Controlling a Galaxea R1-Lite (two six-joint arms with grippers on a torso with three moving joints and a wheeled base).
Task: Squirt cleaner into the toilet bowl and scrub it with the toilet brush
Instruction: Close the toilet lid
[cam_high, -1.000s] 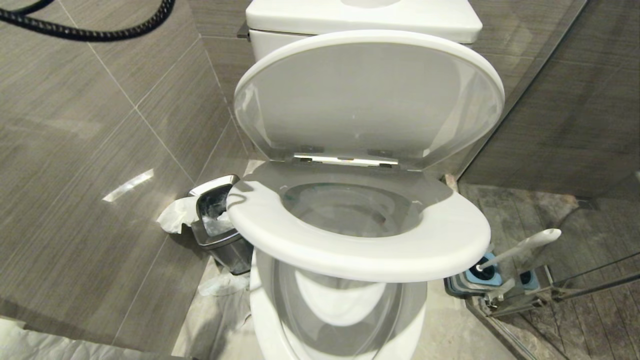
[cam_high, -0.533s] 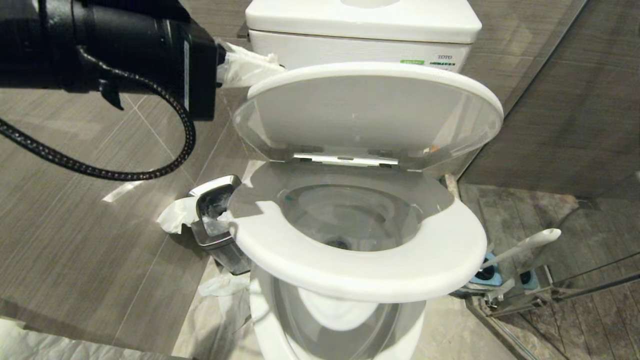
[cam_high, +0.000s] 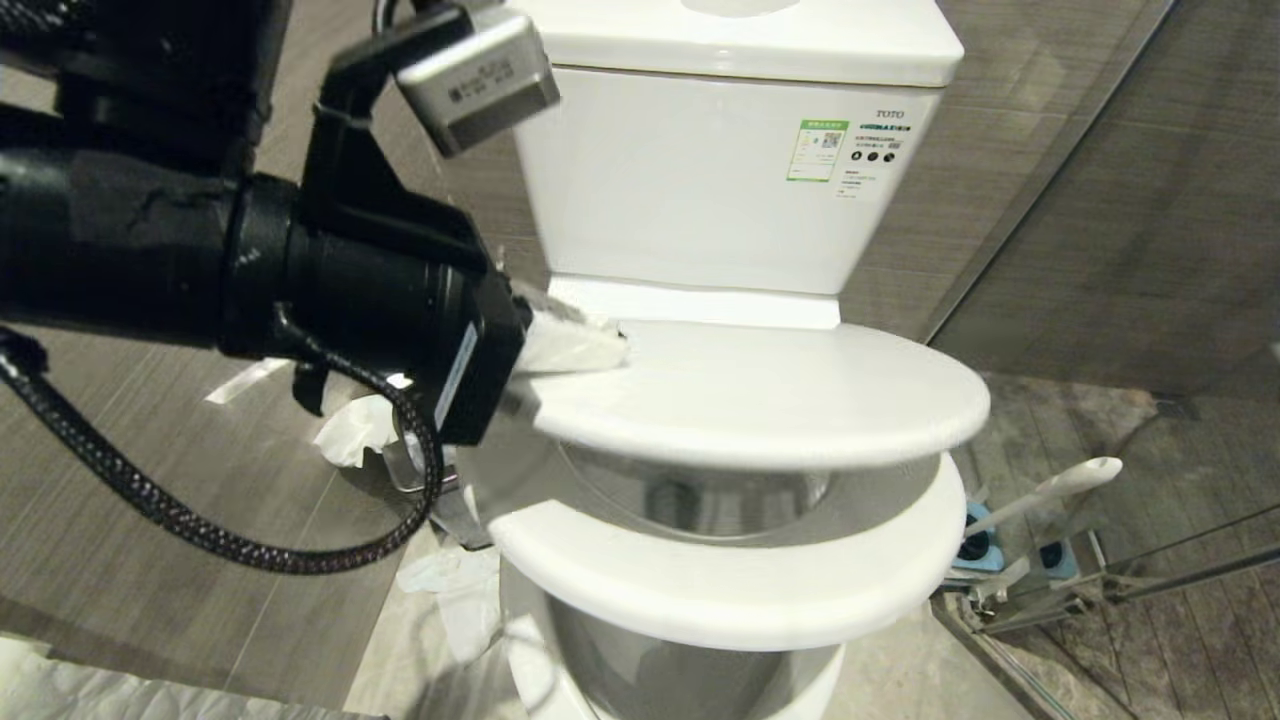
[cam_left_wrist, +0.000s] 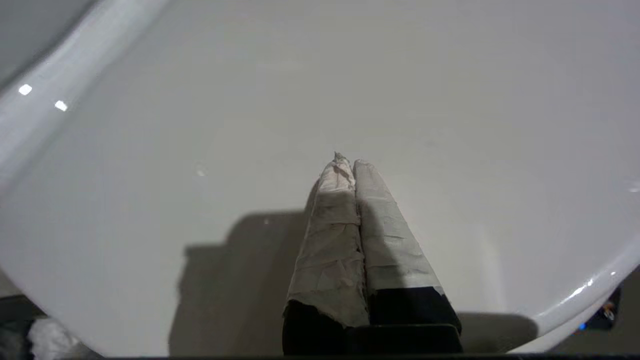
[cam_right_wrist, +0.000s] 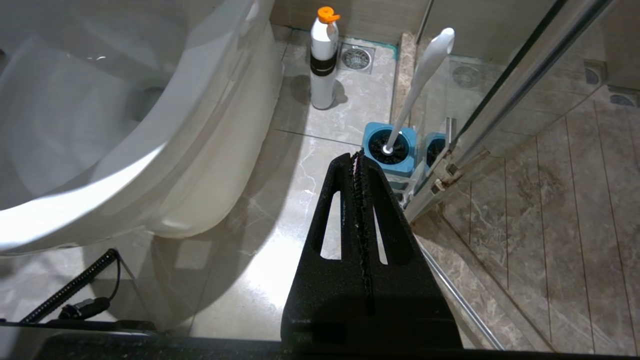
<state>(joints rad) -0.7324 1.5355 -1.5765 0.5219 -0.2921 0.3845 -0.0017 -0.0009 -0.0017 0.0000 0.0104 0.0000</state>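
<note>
1. My left gripper (cam_high: 590, 345), fingers pressed together, lay on the toilet bowl's (cam_high: 700, 660) half-lowered lid (cam_high: 760, 390).
2. Right of the bowl, the toilet brush (cam_right_wrist: 420, 80) stood in its holder (cam_right_wrist: 390, 150).
3. My right gripper (cam_right_wrist: 357, 160), fingers pressed together, hung beside the bowl.

lid (cam_high: 760, 385): above seat (cam_high: 720, 575), half-lowered | tank (cam_high: 700, 180): behind lid | left pincer (cam_high: 600, 345): on lid's left edge | bin (cam_high: 400, 460): floor, left of toilet bowl (cam_high: 690, 690) | toilet brush (cam_high: 1050, 490): in holder (cam_high: 975, 550), right of bowl

I see a glossy white toilet bowl (cam_high: 700, 590), a white-handled toilet brush (cam_right_wrist: 422, 80) in its blue holder (cam_right_wrist: 390, 150), and my left pincer (cam_left_wrist: 347, 162) wrapped in pale tape.
</note>
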